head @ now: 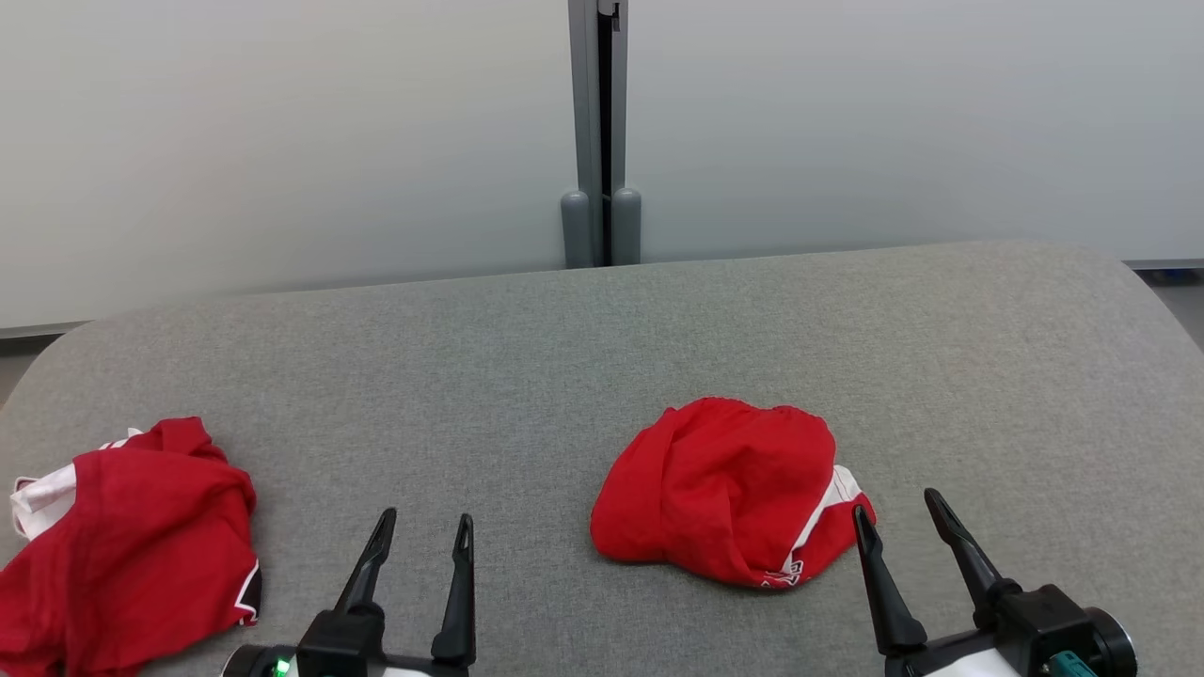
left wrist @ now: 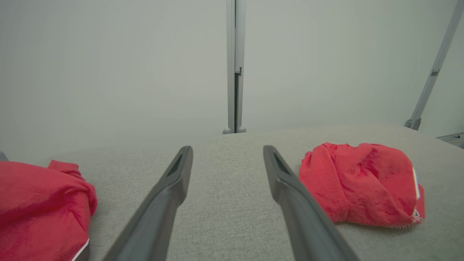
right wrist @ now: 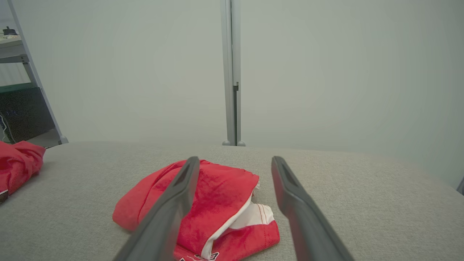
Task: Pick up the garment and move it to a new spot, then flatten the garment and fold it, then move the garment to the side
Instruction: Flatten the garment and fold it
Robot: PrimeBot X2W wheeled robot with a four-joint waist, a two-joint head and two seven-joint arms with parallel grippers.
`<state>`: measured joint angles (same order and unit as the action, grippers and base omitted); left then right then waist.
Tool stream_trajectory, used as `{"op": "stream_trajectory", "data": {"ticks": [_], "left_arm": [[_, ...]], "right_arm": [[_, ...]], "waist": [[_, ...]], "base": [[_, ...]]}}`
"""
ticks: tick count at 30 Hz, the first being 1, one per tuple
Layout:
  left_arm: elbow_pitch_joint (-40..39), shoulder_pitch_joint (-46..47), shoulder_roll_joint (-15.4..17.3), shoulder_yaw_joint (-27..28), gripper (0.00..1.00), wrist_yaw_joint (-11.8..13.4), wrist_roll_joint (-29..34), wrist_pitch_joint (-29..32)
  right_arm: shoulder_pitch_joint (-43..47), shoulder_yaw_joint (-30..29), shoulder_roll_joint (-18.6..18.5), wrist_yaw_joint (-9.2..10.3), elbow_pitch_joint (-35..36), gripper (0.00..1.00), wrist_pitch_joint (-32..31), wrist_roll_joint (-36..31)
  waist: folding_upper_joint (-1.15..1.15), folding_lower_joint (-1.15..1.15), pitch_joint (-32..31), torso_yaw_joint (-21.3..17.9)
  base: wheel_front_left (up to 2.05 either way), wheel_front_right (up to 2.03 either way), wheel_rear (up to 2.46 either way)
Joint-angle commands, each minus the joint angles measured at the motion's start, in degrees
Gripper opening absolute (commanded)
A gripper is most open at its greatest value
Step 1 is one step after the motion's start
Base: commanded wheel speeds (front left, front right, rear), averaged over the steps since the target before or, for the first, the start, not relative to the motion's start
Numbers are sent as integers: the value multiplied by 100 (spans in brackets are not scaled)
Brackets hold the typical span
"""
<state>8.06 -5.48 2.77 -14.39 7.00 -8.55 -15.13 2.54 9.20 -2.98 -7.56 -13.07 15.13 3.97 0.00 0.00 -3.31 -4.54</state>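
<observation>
- The pale grey wall (head: 282, 141) of two plain panels fills the background; it stands straight behind the far edge of the surface
- The grey woven fabric surface (head: 564, 357) spreads wide across the head view; its far corners are rounded and its weave is even
- A second red garment (head: 132, 545) lies bunched at the left end of the surface, with white trim showing at its edges; it is well apart from the other one
- The red garment (head: 724, 489) lies crumpled right of the middle of the surface, a white stripe and some lettering showing at its near right side; nothing grips it
- A grey post (head: 602, 132) runs down the seam between the two wall panels and ends in two rounded feet at the surface's far edge
- The right gripper (head: 894, 501) hovers just beside the garment's near right edge; its jaws stand apart and hold nothing
- The left gripper (head: 426, 515) sits over bare fabric between the two garments; its jaws are likewise spread and empty
</observation>
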Motion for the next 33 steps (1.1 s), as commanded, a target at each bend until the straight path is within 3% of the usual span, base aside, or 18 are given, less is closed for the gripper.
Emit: {"op": "stream_trajectory", "data": {"ticks": [1, 7, 13, 22, 33], "left_arm": [[10, 248, 22, -27, 100, -90, 75, -2], [299, 1159, 22, -426, 100, -603, 197, -1], [1363, 2613, 24, -1153, 100, -1115, 295, 8], [2739, 4650, 28, -2339, 100, -1283, -573, 570], [4863, 5804, 26, -3880, 100, -1424, -1326, 2585]], "right_arm": [[-62, 0, -29, 14, 32, 100, 1, 27], [-189, 5, -106, 14, 63, 100, 1, 36], [-508, 204, -229, 14, 104, 100, 1, 67], [-921, 388, -261, 14, 144, 100, 1, 161], [-1314, 670, -99, 14, 135, 100, 1, 371]], "waist": [[0, 0, 57, -67], [0, 0, 298, -325], [0, 0, 819, -814], [0, 0, 1492, -1456], [0, 0, 1919, -2214]], "base": [[0, 0, 0], [0, 0, 0], [0, 0, 0], [0, 0, 0], [0, 0, 0]]}}
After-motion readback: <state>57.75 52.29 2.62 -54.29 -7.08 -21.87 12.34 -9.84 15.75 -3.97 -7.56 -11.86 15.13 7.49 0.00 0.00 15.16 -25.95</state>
